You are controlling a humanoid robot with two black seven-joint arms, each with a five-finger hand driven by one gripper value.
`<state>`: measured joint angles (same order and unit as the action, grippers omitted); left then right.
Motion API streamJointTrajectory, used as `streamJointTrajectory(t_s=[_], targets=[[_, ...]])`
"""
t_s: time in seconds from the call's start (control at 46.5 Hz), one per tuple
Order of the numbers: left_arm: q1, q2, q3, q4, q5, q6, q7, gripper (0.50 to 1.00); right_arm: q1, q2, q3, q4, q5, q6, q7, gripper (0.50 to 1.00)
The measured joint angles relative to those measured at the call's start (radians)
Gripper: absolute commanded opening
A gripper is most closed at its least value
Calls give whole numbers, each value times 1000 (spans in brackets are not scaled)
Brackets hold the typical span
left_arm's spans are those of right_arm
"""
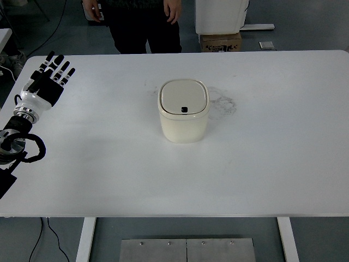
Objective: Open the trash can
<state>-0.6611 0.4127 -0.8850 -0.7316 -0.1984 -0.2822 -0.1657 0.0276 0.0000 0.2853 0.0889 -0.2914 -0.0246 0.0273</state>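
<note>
A small cream trash can (184,111) stands near the middle of the white table (262,164). Its square lid (184,98) lies flat and closed, with a small dark button at the lid's near edge. My left hand (52,75) is held just above the table at the far left, fingers spread and holding nothing, well apart from the can. The right arm does not show.
A person in dark clothes (143,22) stands behind the table's far edge, hands hanging at the sides. A cardboard box (220,41) sits on the floor beyond the table. Faint grey smudges (224,102) mark the tabletop right of the can.
</note>
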Motion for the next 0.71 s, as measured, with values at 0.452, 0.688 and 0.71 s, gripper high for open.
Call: streamJointTrajectory(t_s=[0.452, 0.688, 0.71], targets=[[0, -5, 2, 0, 1, 4, 0, 1000, 0, 0, 0, 0, 0, 0, 0, 991], [-4, -7, 2, 0, -1, 23, 0, 1000, 0, 0, 0, 0, 0, 0, 0, 991], [-7, -7, 2, 0, -1, 24, 0, 1000, 0, 0, 0, 0, 0, 0, 0, 991]])
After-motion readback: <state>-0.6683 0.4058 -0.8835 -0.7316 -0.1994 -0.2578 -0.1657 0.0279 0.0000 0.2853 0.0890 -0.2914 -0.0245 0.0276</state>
